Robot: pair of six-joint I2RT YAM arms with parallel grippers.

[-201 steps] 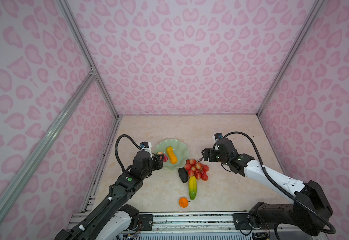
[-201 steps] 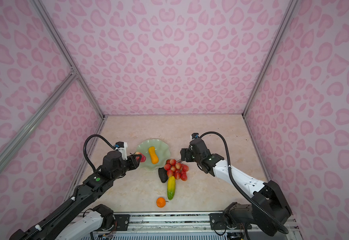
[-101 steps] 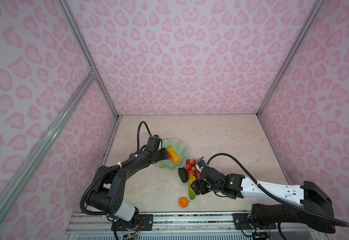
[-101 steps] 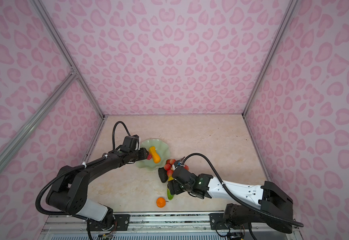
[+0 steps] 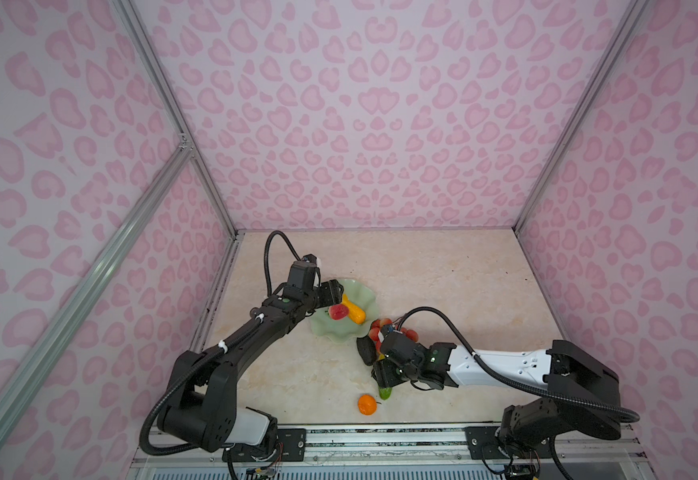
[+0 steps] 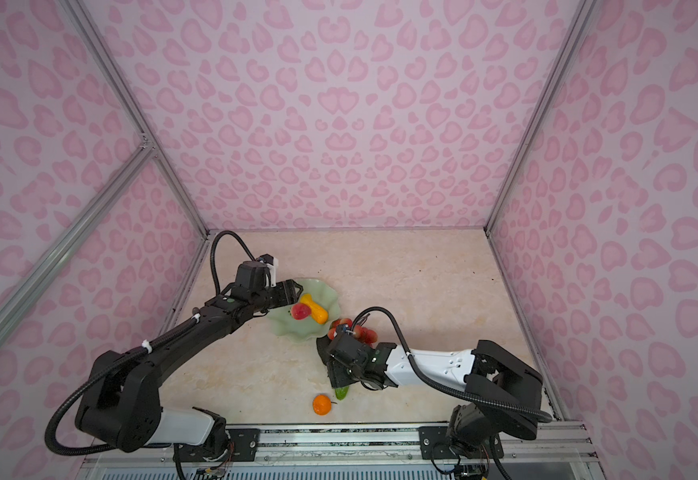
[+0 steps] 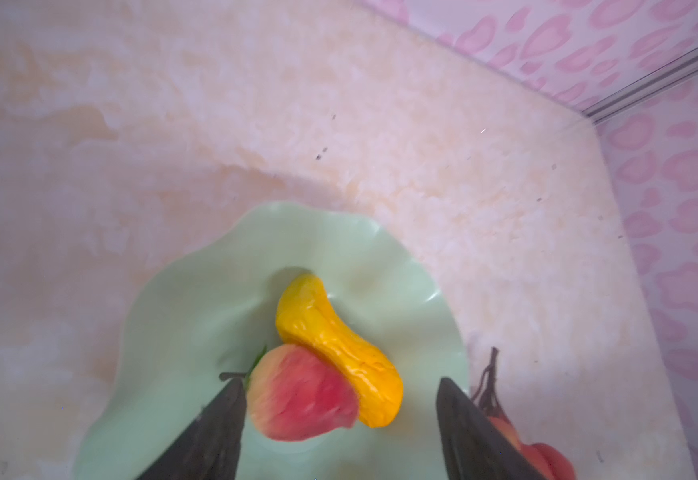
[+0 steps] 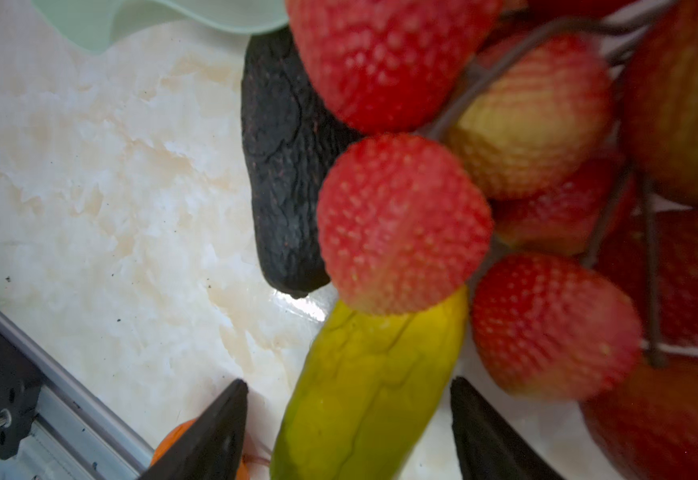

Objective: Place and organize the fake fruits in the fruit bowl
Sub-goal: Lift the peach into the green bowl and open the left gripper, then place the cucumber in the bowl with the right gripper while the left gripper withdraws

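The pale green fruit bowl (image 5: 339, 334) (image 6: 293, 330) (image 7: 198, 316) holds the orange-yellow gourd (image 5: 355, 309) (image 7: 339, 349). The pink-red peach (image 5: 337, 311) (image 7: 301, 399) lies against the gourd. My left gripper (image 5: 335, 294) (image 7: 339, 382) hovers over them, open, one finger close beside the peach. Right of the bowl lie the red berry cluster (image 5: 380, 326) (image 8: 401, 224) and the blackish avocado (image 5: 364, 349) (image 8: 285, 187). My right gripper (image 5: 384, 376) (image 8: 347, 381) is low over the yellow-green oblong (image 5: 384, 392) (image 8: 372, 386), open and straddling it with a gap on each side. The small orange (image 5: 367, 404) (image 6: 321, 404) sits nearer the front edge.
Pink patterned walls enclose the marble floor on three sides. A metal rail (image 5: 380, 432) (image 8: 48, 395) runs along the front edge, close to the orange. The bowl's rim (image 8: 173, 12) nearly touches the avocado. Bare floor stretches behind and to the right of the bowl.
My left gripper reached over the bowl, opened and let the peach go beside the gourd. My right arm dropped from beside the berry cluster to the oblong, its jaws narrowing.
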